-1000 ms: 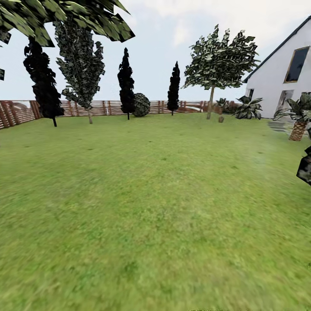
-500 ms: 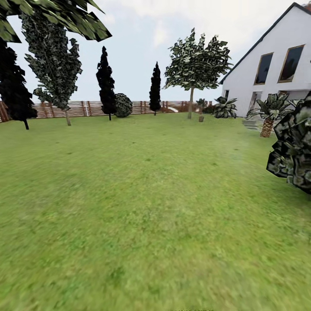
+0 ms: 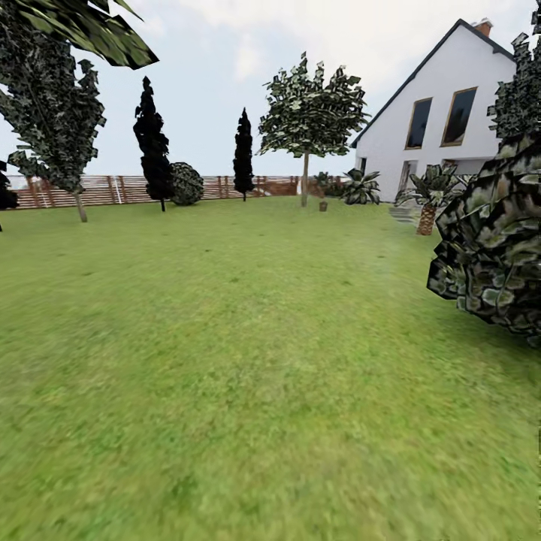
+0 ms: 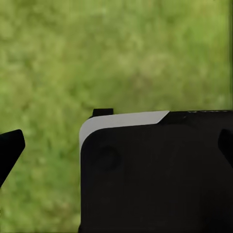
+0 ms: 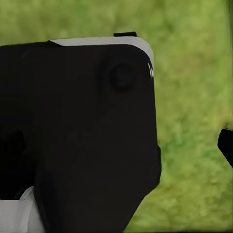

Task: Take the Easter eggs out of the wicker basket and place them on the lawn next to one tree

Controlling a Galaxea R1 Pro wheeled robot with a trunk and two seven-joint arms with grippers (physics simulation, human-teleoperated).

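Observation:
The lawn (image 3: 248, 353) stretches wide and green ahead of me in the head view. A tree (image 3: 305, 176) with a pale trunk and a blocky green canopy stands far off near the white house. At its foot sits a small brown thing (image 3: 323, 204), too small to tell whether it is the wicker basket. The Easter eggs are out of view. In the left wrist view my left gripper (image 4: 116, 148) is open over grass, one fingertip at each picture edge. In the right wrist view my right gripper (image 5: 119, 145) also stands open, with one fingertip (image 5: 226, 144) plain against the grass.
A big dark leafy shrub (image 3: 496, 240) stands close at the right. A brown slat fence (image 3: 113, 190) runs along the back with dark narrow trees (image 3: 153, 143) and a round bush (image 3: 185, 183). The white house (image 3: 443, 128) and a small palm (image 3: 428, 199) lie far right.
The whole head picture has slid left, so the camera has turned right. The house and the dark shrub at the right now show much more. Nothing on the lawn has moved.

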